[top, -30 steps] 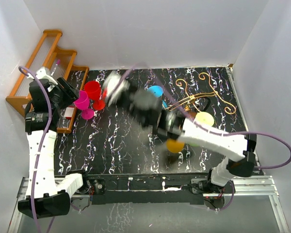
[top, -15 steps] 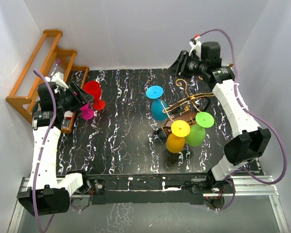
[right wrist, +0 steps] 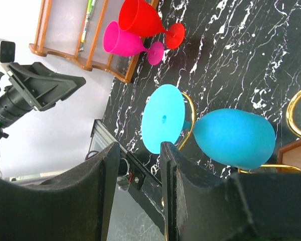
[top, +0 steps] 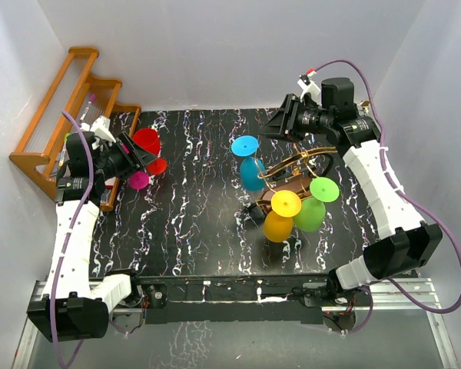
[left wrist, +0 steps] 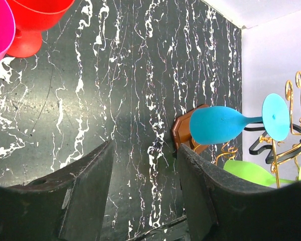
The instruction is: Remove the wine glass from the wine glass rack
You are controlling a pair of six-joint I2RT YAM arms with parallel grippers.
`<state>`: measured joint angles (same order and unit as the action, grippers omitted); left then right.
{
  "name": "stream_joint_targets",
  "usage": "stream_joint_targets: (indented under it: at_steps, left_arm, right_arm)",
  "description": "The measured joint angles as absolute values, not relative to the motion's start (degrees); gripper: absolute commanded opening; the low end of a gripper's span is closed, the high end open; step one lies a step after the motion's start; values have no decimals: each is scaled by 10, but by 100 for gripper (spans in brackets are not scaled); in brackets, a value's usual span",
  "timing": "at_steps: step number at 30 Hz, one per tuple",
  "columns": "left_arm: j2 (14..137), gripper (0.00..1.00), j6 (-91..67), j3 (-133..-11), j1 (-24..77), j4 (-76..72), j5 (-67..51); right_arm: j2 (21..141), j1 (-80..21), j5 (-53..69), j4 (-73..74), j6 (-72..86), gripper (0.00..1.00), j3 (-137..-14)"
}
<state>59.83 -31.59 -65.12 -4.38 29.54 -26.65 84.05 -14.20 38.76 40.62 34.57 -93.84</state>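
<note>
**K:** Okay, near to far on the table (top: 192, 231): yellow wine glass (top: 286, 204) and green wine glass (top: 323, 189) hang at the near end of the wine glass rack (top: 296, 163). Blue wine glass (top: 251, 171) hangs at the far-left end, apart from those two. All three are bowl-down, foot up in the gold wire.

**M:** Target?

**K:** My guess is blue. Right pincer (top: 280, 124) hovers just beyond it at the far side, pointing at it. The glass lies near-left of that pincer, long axis roughly vertical.

**M:** Left arm?

**K:** Left pincer (top: 138, 156) is well apart, at the table's left by the red glass (top: 146, 142) and pink glass (top: 138, 179), which stand off the rack. Right arm is clearly nearer.

**M:** Pincer states?

**K:** Both spread, nothing between the fingers. Each wrist view shows an open gap.

**M:** Do the views disagree?

**K:** No, they complement. Top view puts foot over bowl and hides the stem. Right wrist shows the foot disc nearly face-on with a gold loop behind it and the bowl off to one side of the finger gap, so not centred yet, I'd say. Left wrist gives the side profile: bowl, stem, foot, dark brown base behind the bowl. No view shows which end of the wire slot is open, and the pull-out direction hinges on that.
</note>
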Motion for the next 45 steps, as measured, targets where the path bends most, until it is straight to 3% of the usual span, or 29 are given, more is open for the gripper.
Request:
stream_joint_targets:
  at_steps: [45]
  left_arm:
    - [597,51,-311,-624,-44,298,-279]
  right_arm:
    - [895,-182,358,420,338,36,-931]
